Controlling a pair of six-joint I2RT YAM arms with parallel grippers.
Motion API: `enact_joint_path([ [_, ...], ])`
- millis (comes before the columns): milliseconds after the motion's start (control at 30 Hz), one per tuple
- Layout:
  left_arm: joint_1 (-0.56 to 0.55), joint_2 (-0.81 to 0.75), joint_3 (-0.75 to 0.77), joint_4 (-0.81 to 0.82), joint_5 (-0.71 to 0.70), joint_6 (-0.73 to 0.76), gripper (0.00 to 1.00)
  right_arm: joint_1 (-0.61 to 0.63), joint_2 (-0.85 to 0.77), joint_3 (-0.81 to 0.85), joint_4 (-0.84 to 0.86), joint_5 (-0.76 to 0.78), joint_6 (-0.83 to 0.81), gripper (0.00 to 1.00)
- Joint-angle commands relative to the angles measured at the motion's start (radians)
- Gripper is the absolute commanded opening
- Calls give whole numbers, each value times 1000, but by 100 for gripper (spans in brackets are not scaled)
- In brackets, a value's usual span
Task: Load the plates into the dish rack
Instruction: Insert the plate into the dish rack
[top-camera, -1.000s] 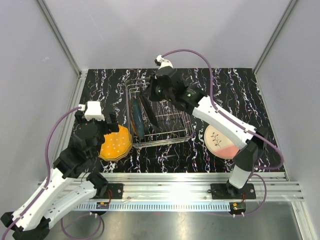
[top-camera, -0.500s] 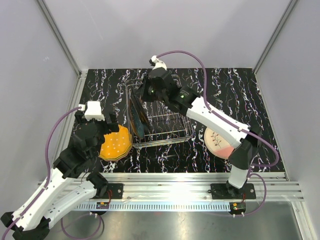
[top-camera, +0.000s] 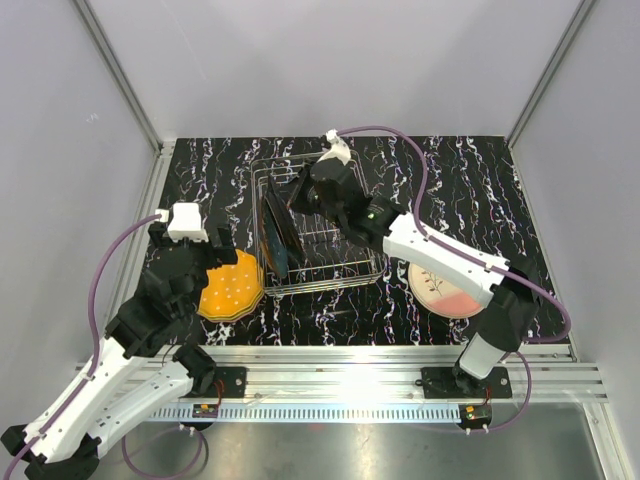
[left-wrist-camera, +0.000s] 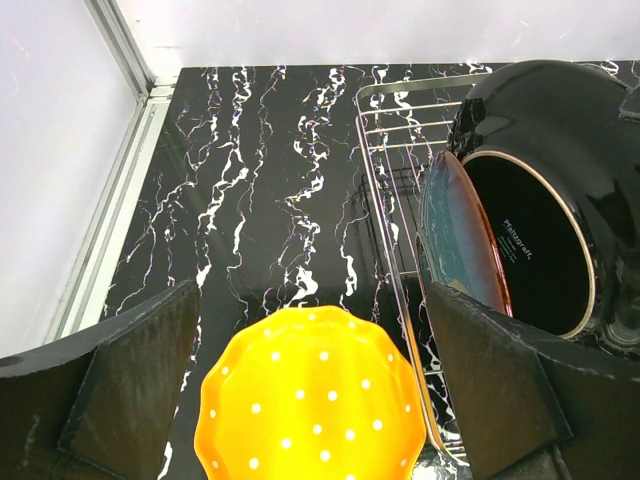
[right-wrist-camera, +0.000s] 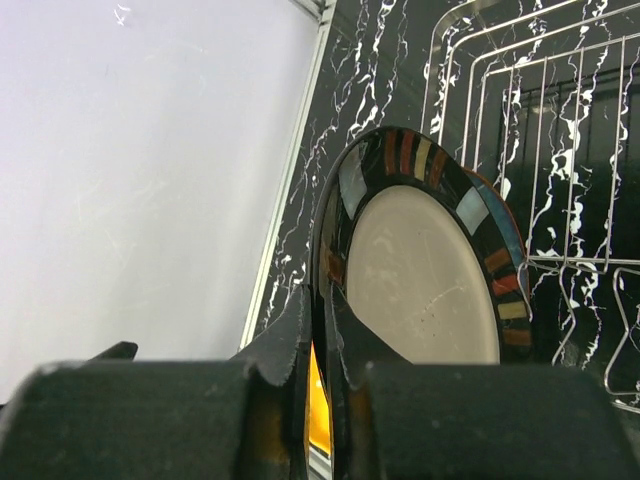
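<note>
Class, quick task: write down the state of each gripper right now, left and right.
Left gripper: open, holding nothing, above the orange plate.
Right gripper: closed on the rim of the black-rimmed plate.

White shells cover the left arm (top-camera: 120, 395) and right arm (top-camera: 440, 255), with black joints between. A purple cable (top-camera: 103, 275) loops along each. A green light (top-camera: 371, 212) glows on the right arm. The left gripper (left-wrist-camera: 315, 400) carries matte black jaws.

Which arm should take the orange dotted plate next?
Left. The open left gripper hovers over the orange white-dotted plate; the right gripper is shut on a black stripe-rimmed plate at the silver wire rack.
</note>
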Motion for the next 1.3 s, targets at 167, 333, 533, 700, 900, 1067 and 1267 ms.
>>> enact_joint_path([
  [167, 2, -15, -8, 58, 0, -11, 99, 9, -20, 69, 18, 84, 25, 0],
  [333, 2, -15, -8, 58, -1, -11, 99, 8, 1, 177, -40, 125, -11, 0],
  [533, 2, -12, -8, 60, -3, -10, 99, 8, 30, 235, -48, 122, 8, 0],
  [700, 2, -12, -8, 58, 0, -11, 99, 8, 47, 235, -31, 102, 46, 0],
  [900, 2, -15, -8, 58, 0, -11, 99, 8, 57, 246, -35, 119, 67, 0],
  [1067, 2, -15, -8, 58, 2, -11, 99, 9, 69, 301, -58, 125, 41, 0],
  [1267, 2, -18, -8, 58, 0, -10, 99, 9, 95, 364, -89, 127, 26, 0],
])
